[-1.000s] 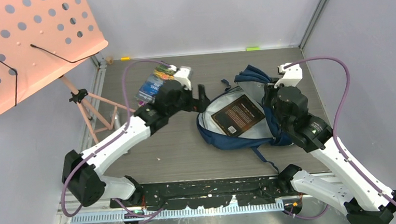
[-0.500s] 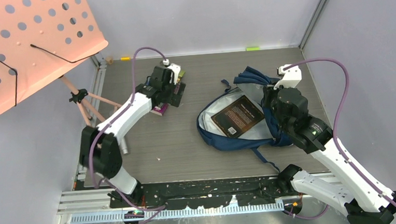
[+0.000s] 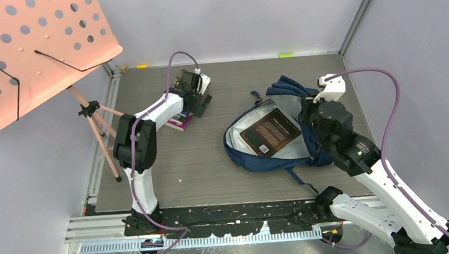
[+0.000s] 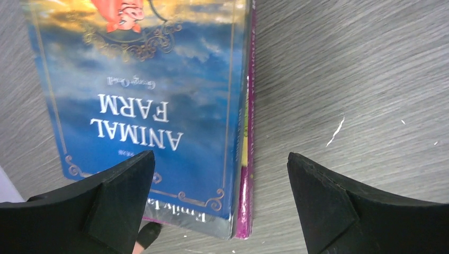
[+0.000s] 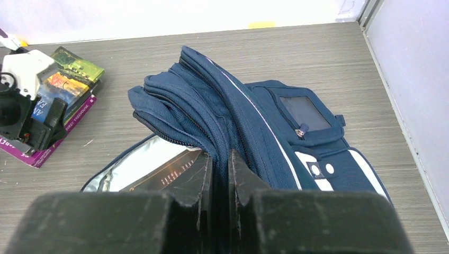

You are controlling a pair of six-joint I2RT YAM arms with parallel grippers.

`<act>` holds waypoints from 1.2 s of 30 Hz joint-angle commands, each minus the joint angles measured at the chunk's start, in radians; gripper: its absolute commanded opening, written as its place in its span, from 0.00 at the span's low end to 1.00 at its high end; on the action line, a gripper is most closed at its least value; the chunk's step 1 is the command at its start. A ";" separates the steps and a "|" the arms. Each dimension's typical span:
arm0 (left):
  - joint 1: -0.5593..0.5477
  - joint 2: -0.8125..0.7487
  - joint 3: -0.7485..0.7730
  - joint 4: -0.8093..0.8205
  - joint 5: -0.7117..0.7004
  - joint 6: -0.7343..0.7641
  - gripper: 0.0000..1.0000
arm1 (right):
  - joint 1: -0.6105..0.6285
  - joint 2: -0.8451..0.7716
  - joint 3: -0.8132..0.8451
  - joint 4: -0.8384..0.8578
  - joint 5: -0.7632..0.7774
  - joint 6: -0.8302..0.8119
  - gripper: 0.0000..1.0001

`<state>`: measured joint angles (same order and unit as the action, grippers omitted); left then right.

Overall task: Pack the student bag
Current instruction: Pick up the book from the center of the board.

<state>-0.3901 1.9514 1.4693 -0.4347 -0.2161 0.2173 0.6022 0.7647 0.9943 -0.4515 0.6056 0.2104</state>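
Observation:
The navy student bag [image 3: 284,88] lies open at the right, its grey lining showing, with a dark book [image 3: 269,131] inside. My right gripper [image 3: 308,107] is shut on the bag's raised navy opening edge, seen up close in the right wrist view [image 5: 219,169], where the bag [image 5: 254,121] shows its white trim. My left gripper [image 3: 196,104] is open just above a stack of books [image 3: 179,122] at the back left. In the left wrist view its jaws [image 4: 219,174] straddle the corner of a blue "Animal Farm" book [image 4: 148,95] that lies on a magenta book [image 4: 246,211].
A pink perforated music stand [image 3: 29,50] on tripod legs [image 3: 102,140] stands at the left edge. Grey walls close in the wooden table [image 3: 213,169] at the back and right. Small yellow [image 3: 142,66] and green [image 3: 286,55] marks sit along the back edge.
My left arm has swung away from the bag's left side to the back left and now hovers open over the book stack. The right gripper and the bag have stayed put.

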 commanded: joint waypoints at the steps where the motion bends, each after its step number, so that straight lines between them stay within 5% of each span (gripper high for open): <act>1: 0.007 0.058 0.054 0.037 0.026 0.026 1.00 | 0.002 -0.052 0.069 0.194 0.042 0.004 0.00; 10: -0.056 0.054 0.003 -0.004 0.124 -0.033 0.99 | 0.001 -0.046 0.056 0.218 0.025 0.025 0.01; 22: -0.070 0.020 -0.042 0.067 -0.161 -0.022 1.00 | 0.002 -0.037 0.049 0.234 0.012 0.032 0.00; 30: -0.061 0.115 0.049 0.016 -0.211 -0.021 1.00 | 0.002 -0.040 0.070 0.211 0.012 0.026 0.00; 32: -0.061 0.121 0.056 0.000 -0.203 -0.024 0.92 | 0.002 -0.047 0.071 0.207 0.016 0.025 0.00; 36: -0.061 0.074 0.044 -0.015 -0.172 -0.036 0.53 | 0.002 -0.061 0.064 0.205 0.021 0.027 0.00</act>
<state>-0.4564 2.0521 1.5043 -0.4049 -0.4374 0.2111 0.6022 0.7631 0.9928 -0.4580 0.5968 0.2127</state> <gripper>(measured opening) 0.684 0.149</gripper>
